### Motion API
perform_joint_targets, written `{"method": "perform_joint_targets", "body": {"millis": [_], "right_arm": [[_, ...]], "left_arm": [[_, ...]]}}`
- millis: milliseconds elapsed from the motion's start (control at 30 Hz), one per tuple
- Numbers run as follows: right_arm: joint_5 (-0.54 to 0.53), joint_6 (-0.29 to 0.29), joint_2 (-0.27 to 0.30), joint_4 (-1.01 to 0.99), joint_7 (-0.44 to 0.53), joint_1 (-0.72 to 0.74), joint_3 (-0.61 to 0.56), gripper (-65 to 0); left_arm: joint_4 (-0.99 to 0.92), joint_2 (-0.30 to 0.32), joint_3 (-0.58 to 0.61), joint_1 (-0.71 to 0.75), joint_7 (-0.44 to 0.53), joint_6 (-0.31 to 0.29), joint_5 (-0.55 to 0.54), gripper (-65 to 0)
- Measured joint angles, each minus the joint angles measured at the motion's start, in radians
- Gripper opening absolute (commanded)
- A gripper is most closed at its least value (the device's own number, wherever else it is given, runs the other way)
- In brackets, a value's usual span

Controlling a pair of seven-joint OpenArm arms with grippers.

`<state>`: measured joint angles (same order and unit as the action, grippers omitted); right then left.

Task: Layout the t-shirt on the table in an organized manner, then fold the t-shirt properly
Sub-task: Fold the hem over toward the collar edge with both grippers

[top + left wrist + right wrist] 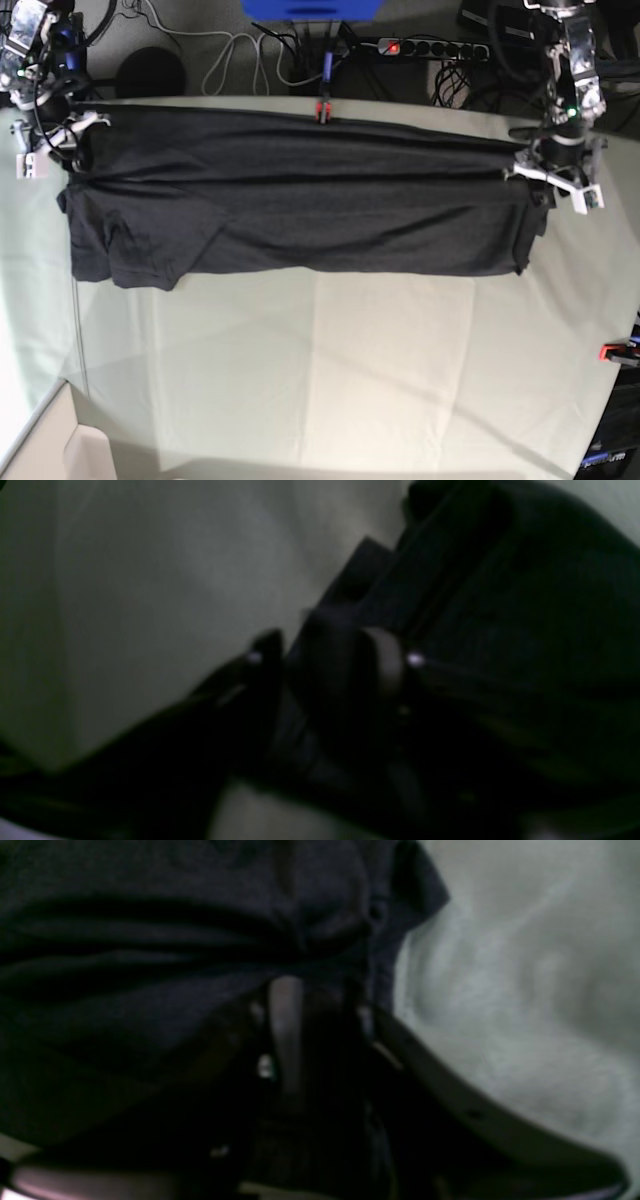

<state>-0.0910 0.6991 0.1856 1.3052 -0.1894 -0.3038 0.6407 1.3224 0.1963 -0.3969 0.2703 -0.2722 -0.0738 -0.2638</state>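
Note:
The charcoal-black t-shirt (300, 210) lies stretched in a long band across the back of the table (320, 360), plain side up with lengthwise creases. My left gripper (553, 185) is at the shirt's right end. In the left wrist view its jaws (325, 645) stand apart with a fold of the t-shirt (500, 605) lying between them. My right gripper (55, 140) is at the shirt's left end. Seen from the right wrist, its jaws (325, 1000) are also parted over the dark t-shirt (150, 940), beside pale table cloth (525, 965). Both wrist views are dim and blurred.
One red clamp (323, 110) grips the table's back edge just behind the shirt, and another red clamp (612, 351) sits at the right edge. A power strip (420, 46) and cables lie behind the table. The cloth drops away at the front left corner (60, 400).

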Motion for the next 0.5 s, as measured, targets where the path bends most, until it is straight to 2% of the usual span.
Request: {"method": "perform_joint_targets", "body": {"millis": [133,200,367,433,500], "right_arm": [[-0.016,-0.001,-0.007,0.121,0.008,-0.01,0.05,-40.6],[-0.011,-0.008,-0.032,0.176,0.01,-0.006,0.07,-39.7],[0.004,-0.004,-0.055,0.191,-0.012,0.095,-0.032,-35.4],[0.005,-0.002,-0.056,0.174,-0.069,0.164,-0.087,-32.3],[0.065,0.006,-0.062,0.16,-0.155,0.23,-0.112,-29.7]], "left_arm": [[0.002,0.0,-0.002,-0.001,-0.003,0.002,0.0,-31.4],[0.003,0.001,-0.002,-0.003,0.001,0.002,0.0,-31.3],[0.003,-0.014,-0.006,-0.002,0.003,0.003,0.0,-31.3],[0.003,-0.025,-0.007,-0.003,0.004,0.002,0.0,-31.3],[0.003,-0.034,-0.015,-0.003,0.003,0.001,0.0,-31.3]]}}
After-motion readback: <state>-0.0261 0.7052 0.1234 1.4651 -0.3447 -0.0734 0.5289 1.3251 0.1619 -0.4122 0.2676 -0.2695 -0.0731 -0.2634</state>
